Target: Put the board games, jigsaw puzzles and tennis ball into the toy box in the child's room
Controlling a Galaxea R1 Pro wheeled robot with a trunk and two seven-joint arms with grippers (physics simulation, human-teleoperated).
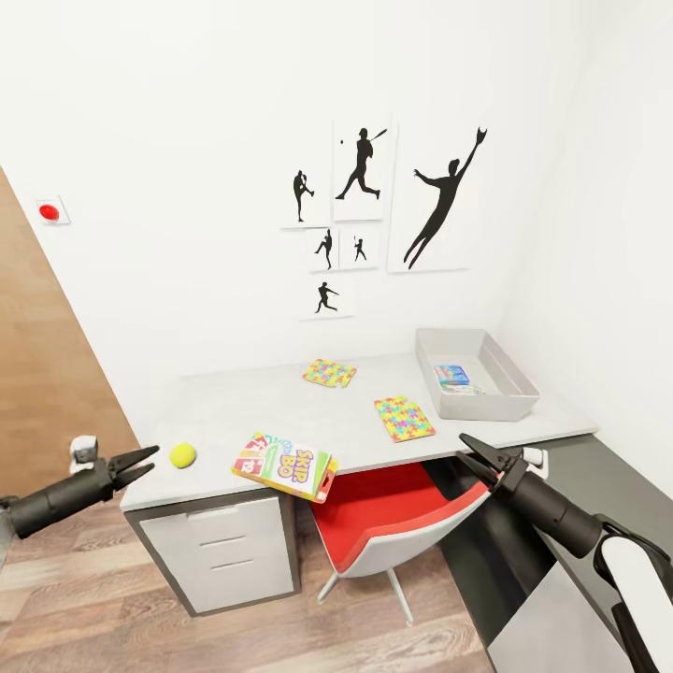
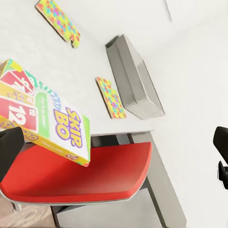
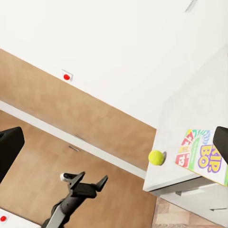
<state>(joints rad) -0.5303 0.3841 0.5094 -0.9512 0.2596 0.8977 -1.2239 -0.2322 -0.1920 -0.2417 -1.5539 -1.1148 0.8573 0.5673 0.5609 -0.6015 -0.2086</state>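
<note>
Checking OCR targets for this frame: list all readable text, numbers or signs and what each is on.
"SKIP BO": on the board game overhanging the table front edge.
"12": on the card art of that same box, read in the left wrist view.
The box lying in the toy box has print too small to read.
The posters show silhouettes, no text.

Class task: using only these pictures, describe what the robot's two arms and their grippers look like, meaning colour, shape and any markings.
Both arms are matt black, tapering cylinders. Each ends in a black two-fingered gripper with slim pointed fingers: the left gripper and the right gripper. The right arm carries a glossy white rounded shell section further back, edged in black. No cables or markings are visible.
</note>
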